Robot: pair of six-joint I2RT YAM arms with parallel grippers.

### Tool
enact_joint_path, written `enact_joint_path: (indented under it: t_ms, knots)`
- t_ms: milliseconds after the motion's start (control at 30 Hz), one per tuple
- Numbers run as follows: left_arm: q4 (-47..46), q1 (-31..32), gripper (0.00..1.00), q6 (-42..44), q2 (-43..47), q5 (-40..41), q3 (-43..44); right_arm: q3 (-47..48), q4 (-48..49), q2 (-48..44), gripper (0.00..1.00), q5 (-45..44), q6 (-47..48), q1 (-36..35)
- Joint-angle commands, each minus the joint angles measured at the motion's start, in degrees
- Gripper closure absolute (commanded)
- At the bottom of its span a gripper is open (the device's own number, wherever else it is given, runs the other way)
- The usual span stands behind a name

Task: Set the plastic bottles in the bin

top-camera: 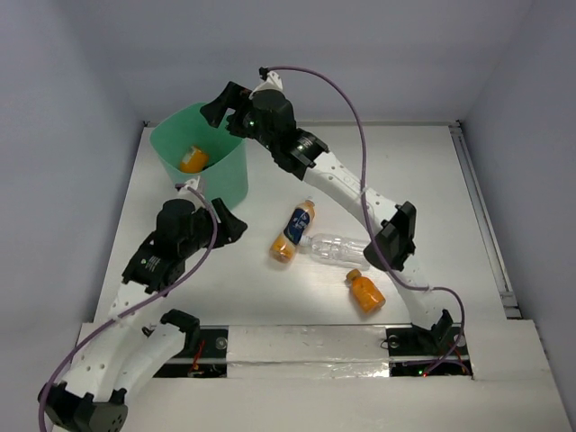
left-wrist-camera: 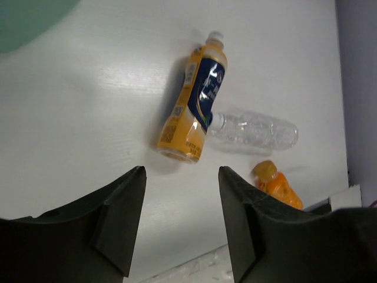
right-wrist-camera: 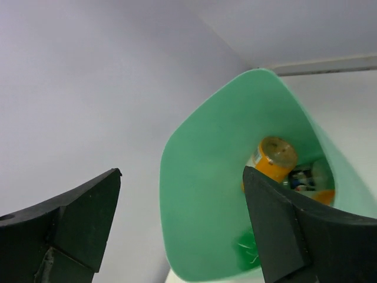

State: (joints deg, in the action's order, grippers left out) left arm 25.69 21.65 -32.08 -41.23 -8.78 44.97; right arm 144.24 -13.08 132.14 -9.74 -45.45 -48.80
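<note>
White tabletop [top-camera: 432, 180], boxed on three sides by plain pale grey walls [top-camera: 72, 108]; a metal rail runs along the table's right edge.

Right arm [top-camera: 346, 184]: stretched diagonally from its base at the near right, across the table, to the far left corner. Right gripper [top-camera: 219, 103] hangs over the far rim of the mint-green plastic wastebasket [top-camera: 225, 171]. Fingers spread wide, nothing between them (the wrist view looks nearly sideways into the bin's mouth).

Left arm [top-camera: 135, 297]: folded at the elbow, forearm angled up and to the right. Left gripper [left-wrist-camera: 181, 177] is poised just in front of the bin's near side, above the table and pointing toward the loose bottles. Fingers parted, empty.

Bin contents: one orange bottle with an orange cap [right-wrist-camera: 274, 159] lies against the inner wall. More items show beneath it, too jumbled to identify.

On the table, near the middle:
- Orange bottle with a dark blue label and white cap [left-wrist-camera: 194, 106], on its side, cap toward the far edge.
- Larger clear plastic bottle [left-wrist-camera: 253, 131], on its side to the right, its cap end right against the blue-labelled bottle's flank.
- Small orange bottle with an orange cap [top-camera: 364, 292], on its side, closer to the near edge, near the clear one but apart from it.

All three lie well apart from the bin.
</note>
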Motion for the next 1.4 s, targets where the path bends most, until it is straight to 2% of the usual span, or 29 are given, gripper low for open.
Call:
enact_joint_path:
  t_ms: [0, 67, 100, 133, 167, 200, 233, 267, 300, 400, 433, 467, 533, 633, 667, 767, 800, 900, 933, 1033, 1300, 1367]
  knots:
    - [-6.26, 2.16, 0.49, 0.34, -4.27, -4.23, -0.94, -2.2, 1.66, -8.64, 0.12, -2.56, 6.23, 0.19]
    - [-7.58, 4.79, 0.46, 1.4, -7.0, -5.02, -0.15, -9.13, 1.22, -15.28, 0.24, -2.13, 8.26, 0.19]
    - [-8.37, 6.02, 0.45, 1.66, -9.98, -4.94, 0.9, -13.07, 1.39, -18.37, 0.44, -1.26, 10.45, 0.19]
    - [-8.81, 7.34, 0.45, 2.01, -11.4, -4.59, 1.43, -17.81, 1.74, -21.97, 0.56, -1.08, 11.69, 0.19]
    - [-9.08, 8.83, 0.43, 2.19, -12.81, -4.15, 1.96, -29.08, 2.61, -29.84, 0.69, -1.07, 12.4, 0.71]
    - [-9.34, 11.98, 0.41, 2.45, -15.86, -3.27, 3.09, -35.29, 3.14, -34.01, 0.85, -0.81, 13.19, 0.72]
    - [-9.69, 13.23, 0.4, 2.63, -17.29, -1.79, 3.63, -41.35, 3.32, -38.31, 0.9, -0.72, 13.28, 1.24]
    - [-10.04, 14.2, 0.35, 2.81, -18.52, -1.6, 3.98, -52.81, 2.72, -42.53, 0.93, -0.63, 13.2, 1.25]
    - [-10.4, 15.69, 0.33, 3.24, -21.32, -1.51, 4.94, -58.15, 1.84, -50.84, 0.95, -0.29, 12.76, 1.25]
    - [-10.49, 16.75, 0.3, 4.03, -26.59, 0.24, 6.88, -74.3, -6.66, -61.53, 0.95, 0.16, 9.44, 1.86]
    - [-10.57, 17.28, 0.3, 4.56, -27.84, 1.47, 7.41, -77.42, -9.3, -67.22, 0.96, 0.51, 8.2, 1.86]
    - [-10.75, 17.29, 0.29, 4.91, -29.15, 1.74, 7.93, -80.32, -14.81, -69.8, 0.96, 1.2, 6.88, 1.86]
    - [-11.1, 17.29, 0.28, 5.44, -33.11, 2.97, 9.87, -87.88, -19.51, -76.81, 0.96, 2.0, 2.84, 1.86]
    - [-11.1, 17.29, 0.25, 6.85, -38.29, 4.73, 12.94, -93.07, -28.47, -82.2, 0.94, 2.44, -2.26, 1.86]
    - [-11.02, 17.29, 0.24, 7.63, -39.53, 4.73, 13.82, -93.44, -34.06, -82.39, 0.93, 1.83, -3.4, 1.86]
    - [-11.54, 17.29, 0.22, 8.43, -43.84, 4.21, 16.11, -94.76, -39.9, -82.04, 0.77, 1.47, -5.7, 1.86]
    - [-11.98, 17.29, 0.21, 8.87, -45.67, 4.38, 16.81, -95.02, -40.7, -82.04, 0.54, 0.87, -6.22, 1.86]
    - [-13.12, 17.29, 0.2, 9.4, -48.93, 3.86, 17.78, -94.42, -43.95, -81.43, 0.17, -1.15, -6.06, 1.86]
    - [-13.47, 17.29, 0.2, 9.57, -49.64, 3.42, 17.96, -93.89, -45.0, -80.99, 0.12, -1.6, -5.88, 1.86]
    - [-14.44, 17.29, 0.2, 10.1, -52.54, 2.89, 18.92, -92.39, -47.91, -78.62, 0.03, -2.74, -4.04, 1.86]
    - [-15.85, 17.29, 0.2, 10.72, -58.07, 2.8, 21.03, -93.53, -45.02, -68.95, 0.0, 2.17, 3.78, 1.86]
    - [-16.2, 17.29, 0.23, 10.72, -58.52, 3.85, 20.51, -94.67, -42.74, -66.23, 0.0, 3.05, 5.19, 1.86]
